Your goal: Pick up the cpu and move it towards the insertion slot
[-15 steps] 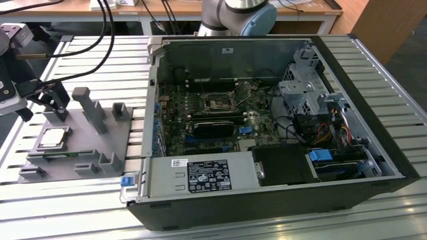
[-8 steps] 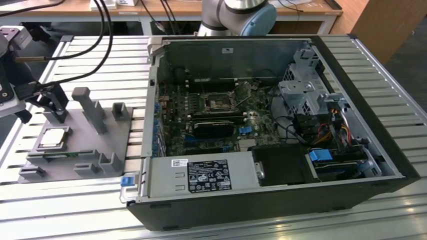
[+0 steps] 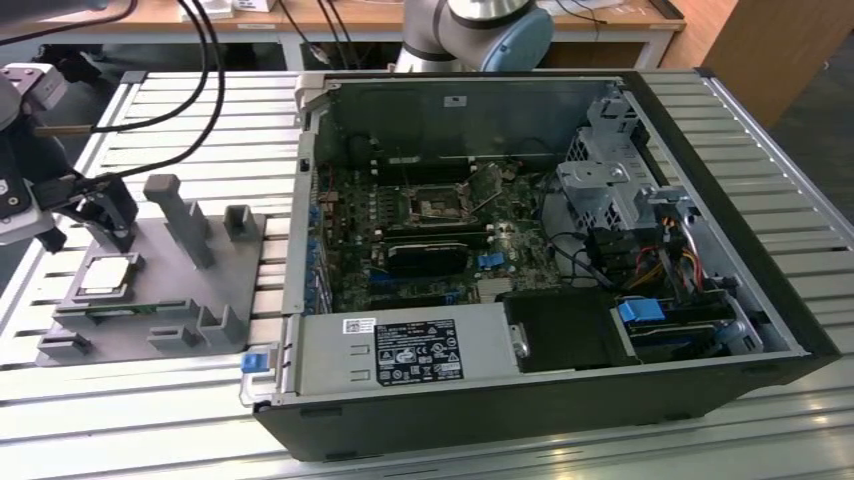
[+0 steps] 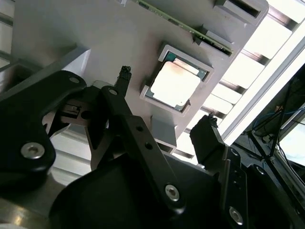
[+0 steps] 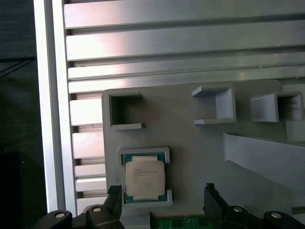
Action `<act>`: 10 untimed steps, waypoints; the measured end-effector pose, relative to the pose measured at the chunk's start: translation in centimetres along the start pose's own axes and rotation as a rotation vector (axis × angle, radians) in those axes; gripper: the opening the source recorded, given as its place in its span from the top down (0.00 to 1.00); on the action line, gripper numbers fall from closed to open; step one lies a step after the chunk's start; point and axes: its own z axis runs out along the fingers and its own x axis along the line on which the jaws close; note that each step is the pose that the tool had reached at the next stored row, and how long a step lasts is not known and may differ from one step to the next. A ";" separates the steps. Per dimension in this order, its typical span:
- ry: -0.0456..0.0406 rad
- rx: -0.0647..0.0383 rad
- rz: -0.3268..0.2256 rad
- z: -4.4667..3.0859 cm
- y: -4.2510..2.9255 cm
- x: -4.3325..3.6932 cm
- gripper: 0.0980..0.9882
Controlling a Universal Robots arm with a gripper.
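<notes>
The gripper (image 4: 167,97) hangs wide open and empty over the grey holder tray (image 4: 71,28), one finger on either side of the cpu (image 4: 175,83). The cpu lies flat in the tray's square recess. Well apart from the tray, inside the open computer case (image 3: 534,400), sits the insertion slot (image 3: 438,205). A green board (image 5: 178,222) at the tray's edge is partly cut off.

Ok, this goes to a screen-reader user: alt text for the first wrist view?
The cpu lies in a square recess of the grey holder tray, flanked by the open gripper. The tray rests on a slatted metal table.
</notes>
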 end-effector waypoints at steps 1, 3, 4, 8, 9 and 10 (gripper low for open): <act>0.0001 0.000 -0.004 0.10 -0.04 0.06 0.24; 0.0006 0.000 -0.016 0.27 -0.11 0.16 0.24; 0.0004 0.000 -0.020 0.36 -0.11 0.19 0.24; 0.0009 0.000 -0.022 0.54 -0.12 0.25 0.24; 0.0010 0.000 -0.022 0.55 -0.12 0.25 0.24; 0.0011 0.000 -0.022 0.57 -0.13 0.26 0.24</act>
